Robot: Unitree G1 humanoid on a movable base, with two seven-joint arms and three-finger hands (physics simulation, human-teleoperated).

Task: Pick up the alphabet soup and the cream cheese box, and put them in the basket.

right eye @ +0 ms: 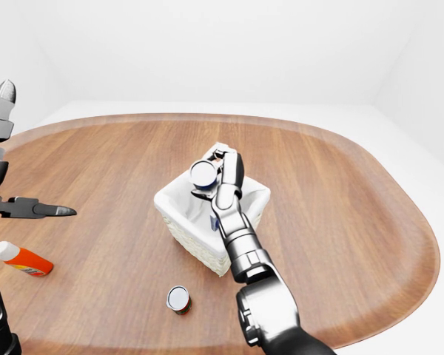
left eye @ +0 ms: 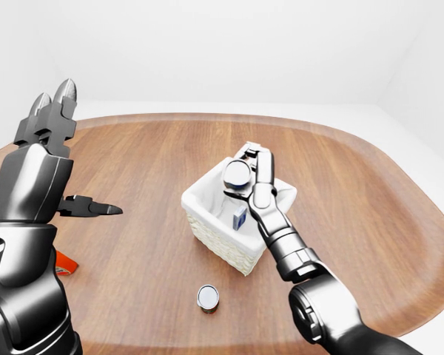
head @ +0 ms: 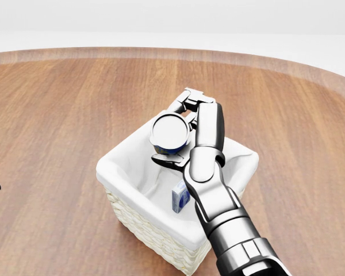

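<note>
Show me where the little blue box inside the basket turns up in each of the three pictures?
Head view: cream cheese box stands low centre, on the basket floor, left of the right hand's forearm.
Left-eye view: centre, a sliver beside the forearm.
Right-eye view: only a blue sliver by the forearm.
Shared landmark: the white-lined basket.
</note>
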